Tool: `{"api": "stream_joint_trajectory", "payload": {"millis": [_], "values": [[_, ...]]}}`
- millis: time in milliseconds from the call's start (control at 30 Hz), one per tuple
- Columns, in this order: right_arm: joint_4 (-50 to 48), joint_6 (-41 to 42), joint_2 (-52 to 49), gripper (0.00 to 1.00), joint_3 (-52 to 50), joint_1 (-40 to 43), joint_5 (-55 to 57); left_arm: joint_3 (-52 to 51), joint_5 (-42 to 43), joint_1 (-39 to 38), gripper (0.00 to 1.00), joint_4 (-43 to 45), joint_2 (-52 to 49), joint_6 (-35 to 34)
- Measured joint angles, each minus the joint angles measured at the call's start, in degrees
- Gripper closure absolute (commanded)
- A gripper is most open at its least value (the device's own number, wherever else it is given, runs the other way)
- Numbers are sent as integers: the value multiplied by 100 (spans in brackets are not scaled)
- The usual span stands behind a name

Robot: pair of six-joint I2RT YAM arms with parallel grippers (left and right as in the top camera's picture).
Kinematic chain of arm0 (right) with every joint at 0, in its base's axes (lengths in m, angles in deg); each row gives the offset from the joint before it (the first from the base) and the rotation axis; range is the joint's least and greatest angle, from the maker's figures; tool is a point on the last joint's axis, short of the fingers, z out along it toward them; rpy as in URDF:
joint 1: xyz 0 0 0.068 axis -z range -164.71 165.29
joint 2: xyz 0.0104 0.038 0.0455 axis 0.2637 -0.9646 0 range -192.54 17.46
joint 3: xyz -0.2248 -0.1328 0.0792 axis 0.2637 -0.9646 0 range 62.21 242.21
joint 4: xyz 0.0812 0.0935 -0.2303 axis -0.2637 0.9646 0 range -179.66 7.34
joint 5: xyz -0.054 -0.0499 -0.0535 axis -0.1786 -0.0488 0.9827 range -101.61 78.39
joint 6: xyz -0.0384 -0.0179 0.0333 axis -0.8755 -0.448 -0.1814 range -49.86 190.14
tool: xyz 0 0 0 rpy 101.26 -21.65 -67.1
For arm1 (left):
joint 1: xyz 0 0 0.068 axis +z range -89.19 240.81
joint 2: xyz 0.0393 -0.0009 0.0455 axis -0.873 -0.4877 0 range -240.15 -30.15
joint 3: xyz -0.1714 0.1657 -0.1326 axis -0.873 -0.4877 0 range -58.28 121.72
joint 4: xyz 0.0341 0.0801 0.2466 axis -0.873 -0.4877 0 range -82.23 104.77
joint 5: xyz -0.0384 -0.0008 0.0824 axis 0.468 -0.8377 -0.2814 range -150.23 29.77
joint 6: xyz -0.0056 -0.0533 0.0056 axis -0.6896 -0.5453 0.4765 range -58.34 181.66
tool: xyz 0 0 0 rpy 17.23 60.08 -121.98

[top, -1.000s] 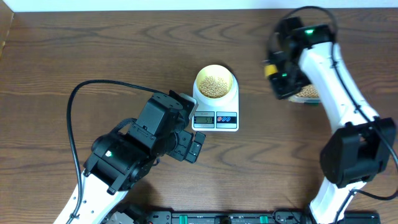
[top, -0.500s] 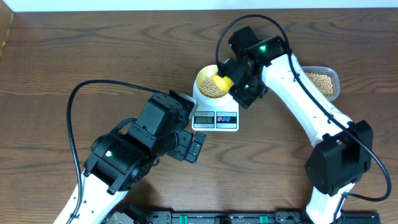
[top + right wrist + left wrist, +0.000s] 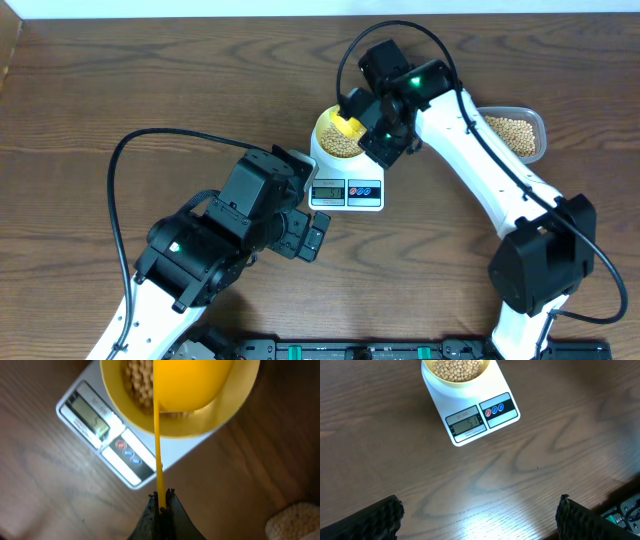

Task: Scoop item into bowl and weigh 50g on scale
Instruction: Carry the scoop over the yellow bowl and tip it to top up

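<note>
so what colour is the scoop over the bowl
The long-handled plastic scoop is bright yellow all over, clearest in the right wrist view.

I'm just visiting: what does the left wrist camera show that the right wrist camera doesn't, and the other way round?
Only left wrist: the left jaws' black tips, standing apart, and a wide stretch of table before the scale. Only right wrist: a yellow scoop over the bowl, its handle pinched in the right jaws, plus a blurred container corner. Both: bowl, beans, scale display and buttons.
</note>
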Motion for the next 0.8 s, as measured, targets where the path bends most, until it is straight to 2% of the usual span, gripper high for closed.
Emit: {"api": "stream_joint_trajectory", "payload": {"millis": [800], "values": [[-184,149,-197,99,-4,-190,452,0,0,0,0,-2,0,0]]}}
